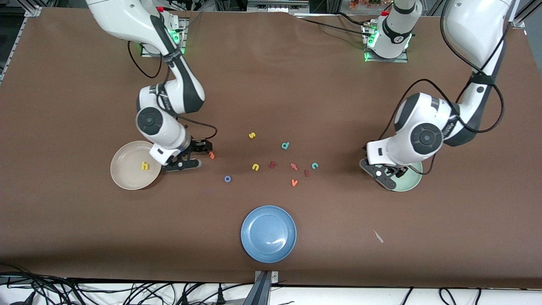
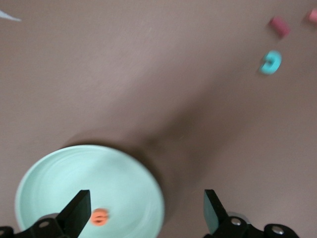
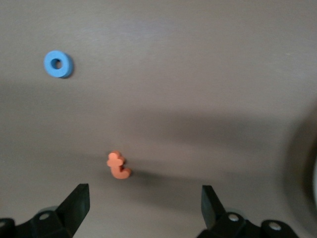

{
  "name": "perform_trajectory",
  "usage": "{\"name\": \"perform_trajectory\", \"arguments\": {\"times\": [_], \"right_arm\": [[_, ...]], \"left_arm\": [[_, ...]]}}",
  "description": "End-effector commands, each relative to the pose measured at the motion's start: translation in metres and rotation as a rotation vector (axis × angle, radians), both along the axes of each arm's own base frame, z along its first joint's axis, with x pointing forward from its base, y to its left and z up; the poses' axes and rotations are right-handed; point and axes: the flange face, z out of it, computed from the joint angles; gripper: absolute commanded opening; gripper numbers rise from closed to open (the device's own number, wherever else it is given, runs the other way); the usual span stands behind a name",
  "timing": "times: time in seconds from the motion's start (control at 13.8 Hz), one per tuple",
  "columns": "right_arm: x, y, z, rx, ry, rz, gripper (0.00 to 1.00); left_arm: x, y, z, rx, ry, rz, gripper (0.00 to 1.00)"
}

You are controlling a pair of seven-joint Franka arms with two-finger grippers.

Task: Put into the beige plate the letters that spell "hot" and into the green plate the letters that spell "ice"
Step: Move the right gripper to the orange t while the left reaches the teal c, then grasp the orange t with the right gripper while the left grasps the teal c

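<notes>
Your right gripper [image 1: 199, 154] sits low over the brown bench [image 1: 84, 237] at the left-centre of the front view, just beside the beige plate [image 1: 123, 180]. Its fingers are spread apart and grip nothing. The orange "t" [image 1: 211, 155] lies on the bench at the gripper's tip; in the right wrist view the "t" [image 3: 118, 165] lies between the two spread fingers, not touching either. The yellow "h" [image 1: 145, 166] already rests inside the beige plate. The blue "o" [image 1: 227, 178] lies on the bench, lower centre-left of the letter cluster.

Your left gripper [image 1: 394, 173] hangs over the green plate [image 1: 413, 183] at the right of the front view, fingers wide apart and empty. The left wrist view shows the orange "e" [image 2: 99, 216] lying in the plate. The teal "c" [image 1: 314, 165] and the dark red "i" [image 1: 306, 173] lie on the bench at the cluster's right edge, close together.

A blue plate [image 1: 268, 233] sits at the lower centre.
</notes>
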Motion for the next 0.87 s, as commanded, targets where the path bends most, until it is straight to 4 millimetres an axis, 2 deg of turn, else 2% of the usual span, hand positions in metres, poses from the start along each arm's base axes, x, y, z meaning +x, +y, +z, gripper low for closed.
{"name": "perform_trajectory", "arguments": {"times": [0.0, 0.07, 0.22, 0.51, 0.65, 0.79], "right_arm": [[-0.006, -0.001, -0.013, -0.014, -0.054, 0.024, 1.0], [-0.01, 0.009, -0.019, -0.015, -0.066, 0.048, 1.0], [-0.01, 0.013, -0.03, -0.025, -0.094, 0.087, 1.0], [-0.017, 0.028, -0.045, -0.03, -0.106, 0.128, 0.98], [-0.018, 0.029, -0.049, -0.03, -0.11, 0.123, 0.93], [-0.021, 0.033, -0.051, -0.031, -0.108, 0.129, 0.8]], "left_arm": [[-0.001, -0.047, -0.001, 0.021, -0.009, 0.149, 1.0], [0.0, -0.059, -0.006, 0.021, -0.01, 0.188, 1.0], [0.001, -0.09, -0.014, 0.018, -0.012, 0.265, 1.0], [-0.017, -0.142, -0.057, 0.037, 0.007, 0.32, 1.0], [-0.011, -0.152, -0.069, -0.035, -0.05, 0.33, 1.0], [-0.013, -0.159, -0.082, -0.039, -0.074, 0.289, 1.0]]}}
